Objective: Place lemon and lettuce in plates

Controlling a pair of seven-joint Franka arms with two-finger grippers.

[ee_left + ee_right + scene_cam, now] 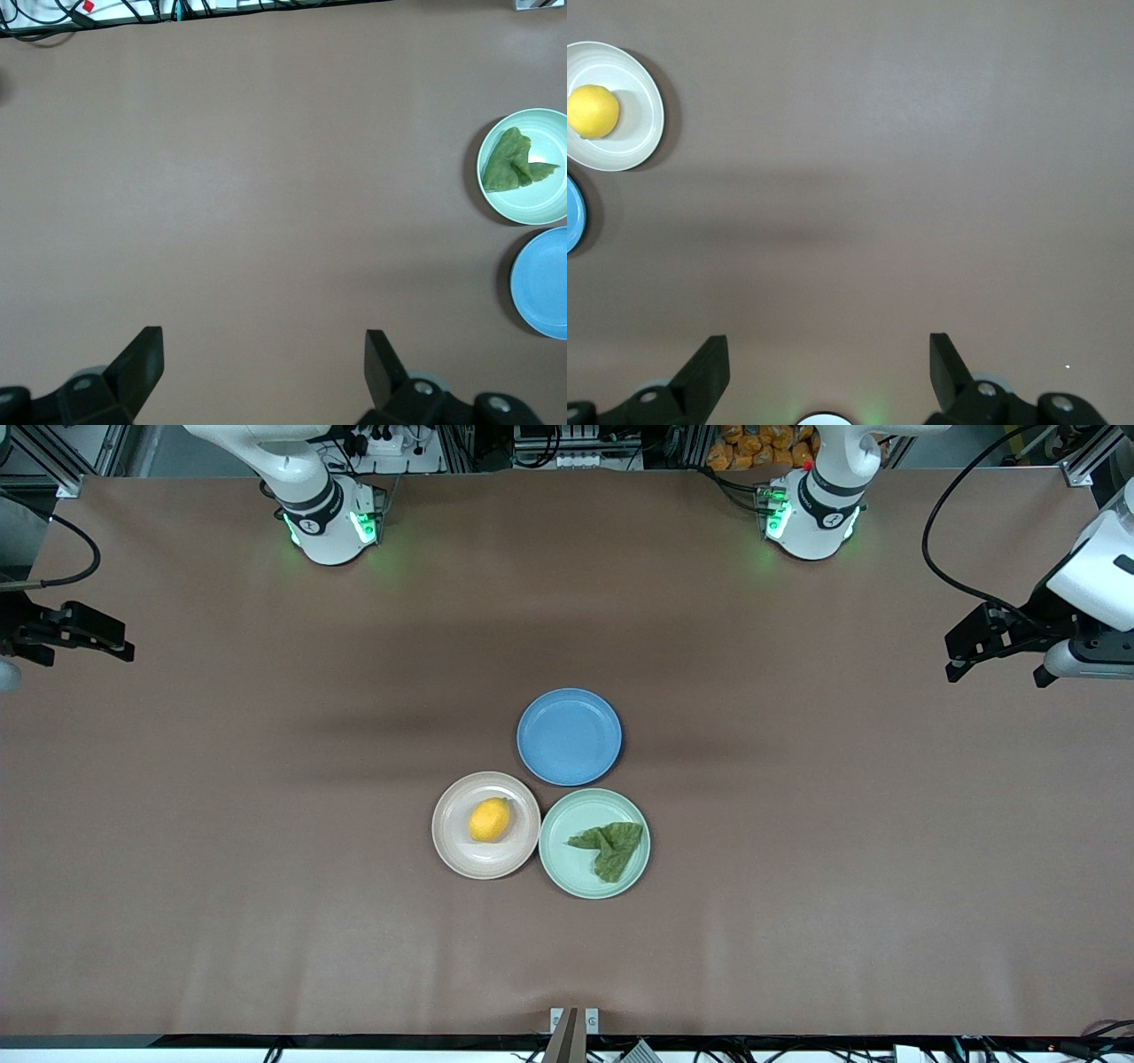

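Lemon [490,819] is sitting in the pink-beige plate [461,850], slightly off centre. Lettuce [609,849] is lying flat in the mint green plate [567,872], fully inside the rim. Taking the mint green plate as landmark: the pink-beige plate is touching or almost touching it on the side toward the right arm's end of the table, and the blue plate [569,737] is sitting just beside it, farther from the front camera, with nothing in it.

Judging from the layout, both placements are looking done; only parking seems to be outstanding.

Left gripper [997,646] is hanging over bare table at the left arm's end, well apart from the mint green plate, fingers spread wide and holding nothing. Right gripper [84,633] is hanging over bare table at the right arm's end, equally well apart, fingers also spread wide and empty. Both arms are waiting.

For doing this step well: I'd keep both grippers high and out at the ends, jaws spread, no sweep across the plate cluster. If verification is needed, it's checking that the lemon isn't rolling toward the rim and that no lettuce edge is hanging over; neither seems to be happening.

Obstructions: nothing is standing between either gripper and the plates. Only risk I'm seeing is the three plates packed close together, so a nudge to one would likely be shifting its neighbours. The cables and clutter are all lying off the table [221,868], along its edges.
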